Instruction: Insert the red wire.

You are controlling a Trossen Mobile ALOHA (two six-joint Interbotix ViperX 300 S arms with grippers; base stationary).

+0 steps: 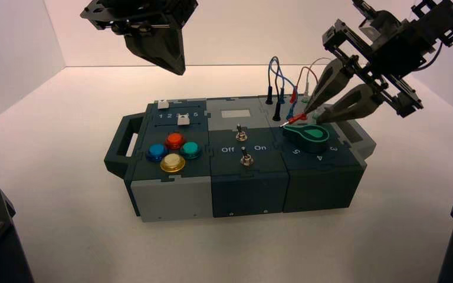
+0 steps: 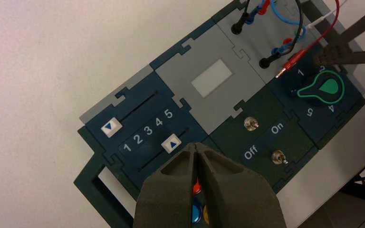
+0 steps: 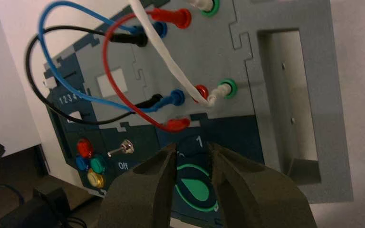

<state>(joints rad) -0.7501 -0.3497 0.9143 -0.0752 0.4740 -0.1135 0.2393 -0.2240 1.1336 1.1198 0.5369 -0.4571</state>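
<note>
Right tool [image 3: 192, 148], jaws parted and gripping nothing, hangs by the knob [image 3: 195, 189]. Just off its tips, toward the robot's left, lies the red wire's loose plug [image 1: 296, 118], pin pointing away. Left tool [image 2: 195, 145], jaws together, sits farther off.

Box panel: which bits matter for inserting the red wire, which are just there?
Job:
- red wire, near plug loose
- uncovered red socket
- right gripper, by that plug

Not job:
- blue wire, black wire, white wire
- knob
- left gripper, idle above box
</note>
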